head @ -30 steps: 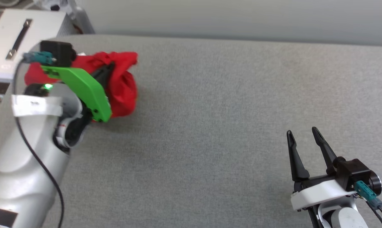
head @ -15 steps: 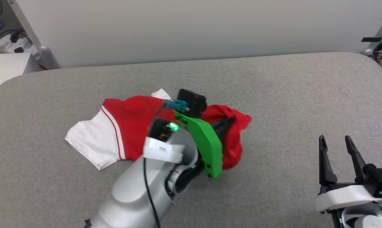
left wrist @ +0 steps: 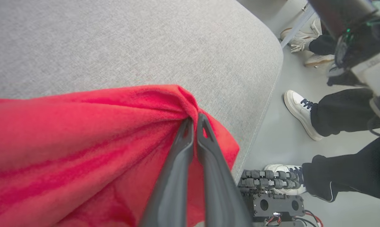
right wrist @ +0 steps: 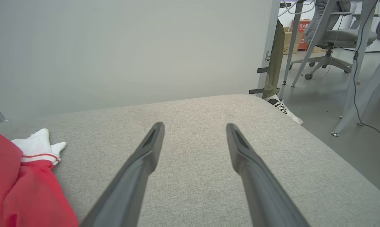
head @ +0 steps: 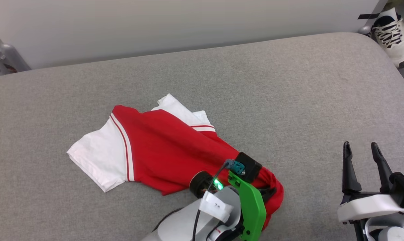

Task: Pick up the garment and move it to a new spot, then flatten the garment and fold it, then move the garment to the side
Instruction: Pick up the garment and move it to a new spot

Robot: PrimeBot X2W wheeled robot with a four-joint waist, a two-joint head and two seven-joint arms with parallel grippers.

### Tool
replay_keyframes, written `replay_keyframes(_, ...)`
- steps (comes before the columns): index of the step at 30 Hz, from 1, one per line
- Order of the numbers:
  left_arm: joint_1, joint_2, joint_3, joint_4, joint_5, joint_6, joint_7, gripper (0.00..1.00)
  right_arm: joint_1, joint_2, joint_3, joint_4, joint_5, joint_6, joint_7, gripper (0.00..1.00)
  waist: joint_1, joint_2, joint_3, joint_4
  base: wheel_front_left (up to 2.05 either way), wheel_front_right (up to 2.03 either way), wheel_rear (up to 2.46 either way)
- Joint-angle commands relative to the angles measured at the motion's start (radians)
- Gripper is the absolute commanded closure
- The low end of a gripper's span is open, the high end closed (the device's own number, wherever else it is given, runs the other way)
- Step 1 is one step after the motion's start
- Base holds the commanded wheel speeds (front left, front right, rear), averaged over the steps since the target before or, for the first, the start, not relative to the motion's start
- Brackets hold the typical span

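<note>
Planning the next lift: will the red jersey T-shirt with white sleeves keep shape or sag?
Likely floppy: the red white-sleeved jersey T-shirt bunches into folds where the left gripper pinches it. Probably light: a narrow pinch holds that end. May cling to the grey woven surface when dragged.

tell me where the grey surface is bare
Bare: the grey surface between the garment and the right gripper, and the band from the garment back to the wall. Crowded: the near edge, where the left gripper pinches the garment.
</note>
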Motion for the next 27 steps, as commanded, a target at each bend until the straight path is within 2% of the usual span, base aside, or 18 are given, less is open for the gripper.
replay_keyframes(1, -0.001, -0.002, -0.013, 0.024, -0.005, 0.012, -0.013, 0.00, -0.014, 0.002, 0.008, 0.006, 0.005, -0.001, -0.002, 0.00, 0.0000, 0.0000, 0.012, 0.002, 0.00, 0.00, 0.00)
replay_keyframes(7, -0.030, -0.002, -0.038, 0.091, -0.032, 0.016, -0.070, 0.00, -0.016, 0.002, 0.018, 0.027, 0.007, -0.001, -0.005, 0.00, 0.0000, 0.0000, -0.003, 0.039, 0.00, 0.00, 0.00)
replay_keyframes(13, -0.066, -0.001, 0.008, 0.127, -0.065, 0.026, -0.156, 0.00, -0.002, 0.002, 0.019, 0.041, 0.002, -0.001, -0.007, 0.00, 0.0000, 0.0000, -0.059, 0.094, 0.00, 0.00, 0.00)
replay_keyframes(15, -0.080, 0.017, 0.031, 0.133, -0.061, 0.033, -0.192, 0.00, 0.009, 0.002, 0.018, 0.043, -0.002, -0.001, -0.007, 0.00, 0.0000, 0.0000, -0.083, 0.114, 0.00, 0.00, 0.00)
replay_keyframes(21, -0.079, 0.131, 0.116, 0.099, -0.054, 0.072, -0.320, 0.00, 0.044, 0.002, 0.036, 0.033, -0.008, -0.001, 0.008, 0.00, 0.0000, 0.0000, -0.140, 0.163, 0.00, 0.00, 0.00)
replay_keyframes(27, 0.036, 0.297, 0.207, -0.014, -0.031, 0.125, -0.432, 0.00, 0.083, -0.007, 0.067, 0.021, 0.000, -0.001, 0.023, 0.00, 0.0000, 0.0000, -0.173, 0.198, 0.00, 0.00, 0.00)
